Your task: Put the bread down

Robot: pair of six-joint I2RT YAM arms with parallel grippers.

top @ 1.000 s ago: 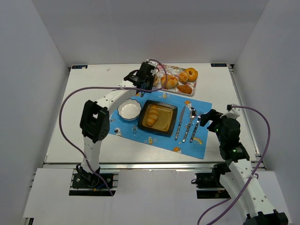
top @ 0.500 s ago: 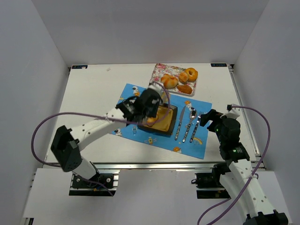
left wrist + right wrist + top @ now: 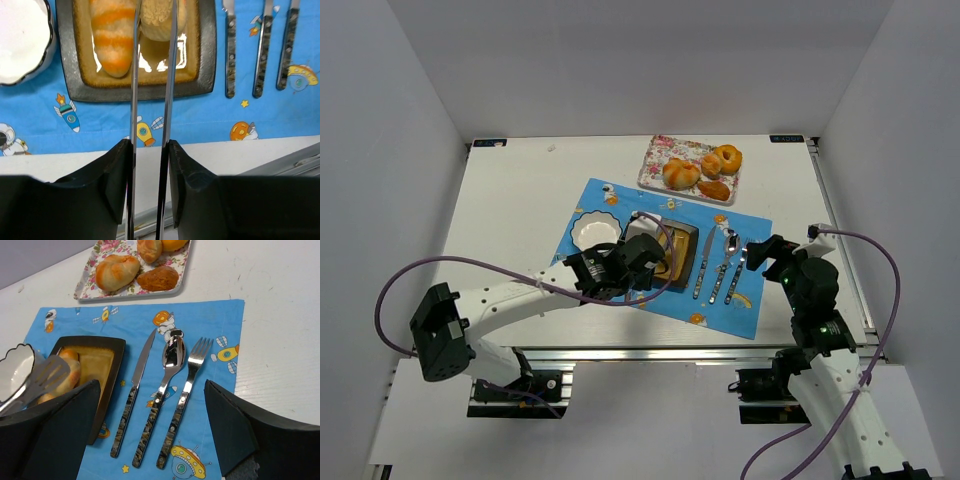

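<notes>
Now the left tool [image 3: 150, 145], pressed together on slim metal tongs [image 3: 134, 100], has swung from the floral rectangular tray [image 3: 658, 155] to the dark square plate [image 3: 100, 92]. The pale bread roll [image 3: 156, 22], pinched between the blades, sits over the plate, seemingly ready for release.

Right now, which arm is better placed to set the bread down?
Left. The left gripper has its jaws shut on the tongs, whose blades flank a roll over the brown dish. The right gripper hangs open and empty by the cutlery.
</notes>
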